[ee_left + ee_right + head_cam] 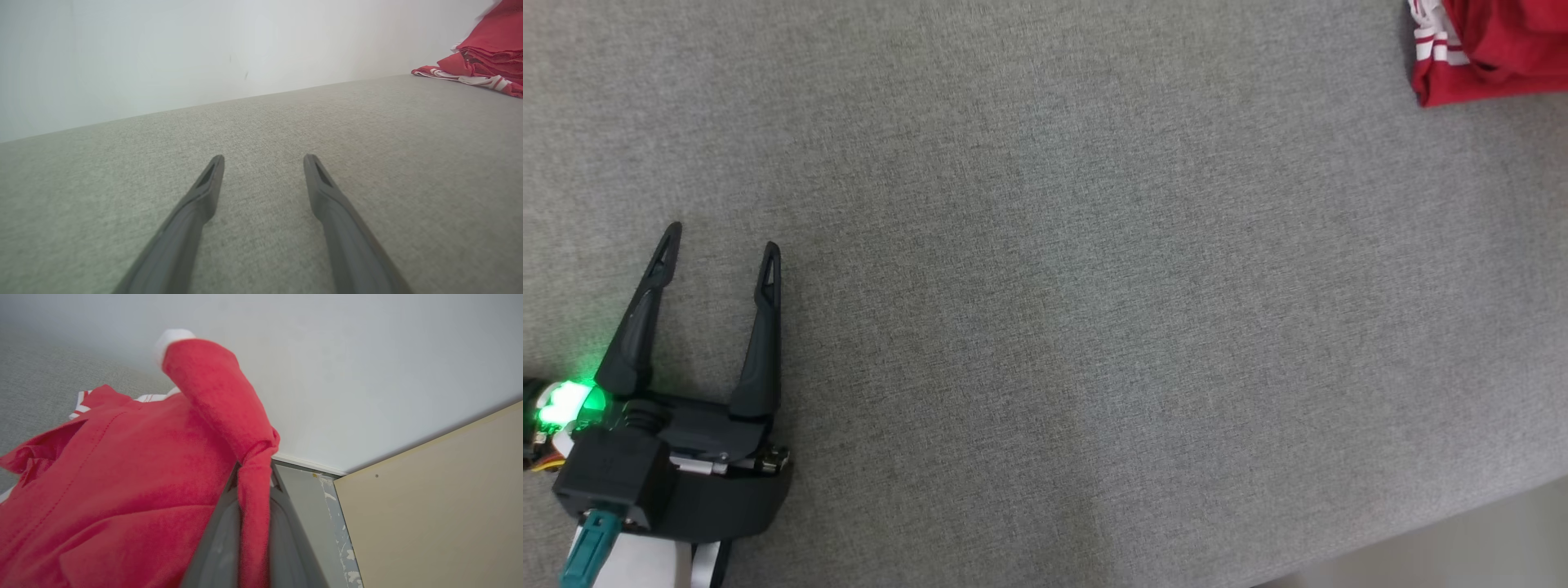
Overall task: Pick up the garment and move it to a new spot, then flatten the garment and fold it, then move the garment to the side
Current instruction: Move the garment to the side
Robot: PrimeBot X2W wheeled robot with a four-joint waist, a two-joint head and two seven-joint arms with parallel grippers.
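Observation:
The garment (pixel 1494 49) is red with white stripes and lies bunched at the far right corner of the grey surface (pixel 1045 245). From the left wrist it shows as a red heap, the garment (pixel 490 57), at the far right. My left gripper (pixel 723 237) hovers low over the near left of the surface, open, with nothing between its fingers (pixel 204 192). My right gripper (pixel 253 473) is shut on a fold of the garment (pixel 122 477), which drapes from its tips and covers the left of that view.
The grey fabric surface stretches wide between my left gripper and the garment. Its near right edge (pixel 1421 523) drops to a pale floor. A white wall (pixel 204 53) stands behind, and a beige panel (pixel 441 506) and a pale floor strip show past my right gripper.

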